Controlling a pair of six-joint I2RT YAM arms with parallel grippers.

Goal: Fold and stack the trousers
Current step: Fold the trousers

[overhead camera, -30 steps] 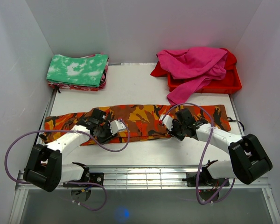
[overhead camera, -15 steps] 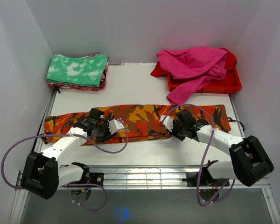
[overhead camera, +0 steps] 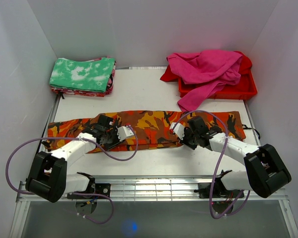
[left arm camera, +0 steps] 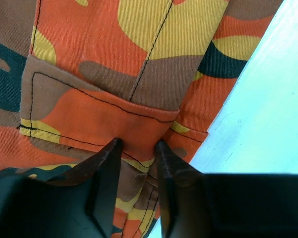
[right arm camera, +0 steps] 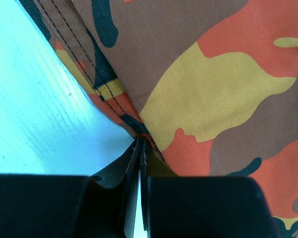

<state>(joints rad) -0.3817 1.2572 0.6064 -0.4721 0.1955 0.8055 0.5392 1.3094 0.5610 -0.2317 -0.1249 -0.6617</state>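
Left pincer (left arm camera: 138, 144) rightward — trousers (overhead camera: 150, 125), white table (overhead camera: 149, 91)

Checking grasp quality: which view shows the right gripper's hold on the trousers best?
Right wrist: the right gripper is shut, fingertips pinching the trousers at their hem. Top external shows the gripper from above at the near hem, fingertips hidden. Left wrist shows only the left gripper, open over a pocket flap.

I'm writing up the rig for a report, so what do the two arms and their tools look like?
Both the left arm and right arm have white links with bulky black joints, and a purple cable loops loosely alongside each. The left tool and right tool end in two flat black fingers.
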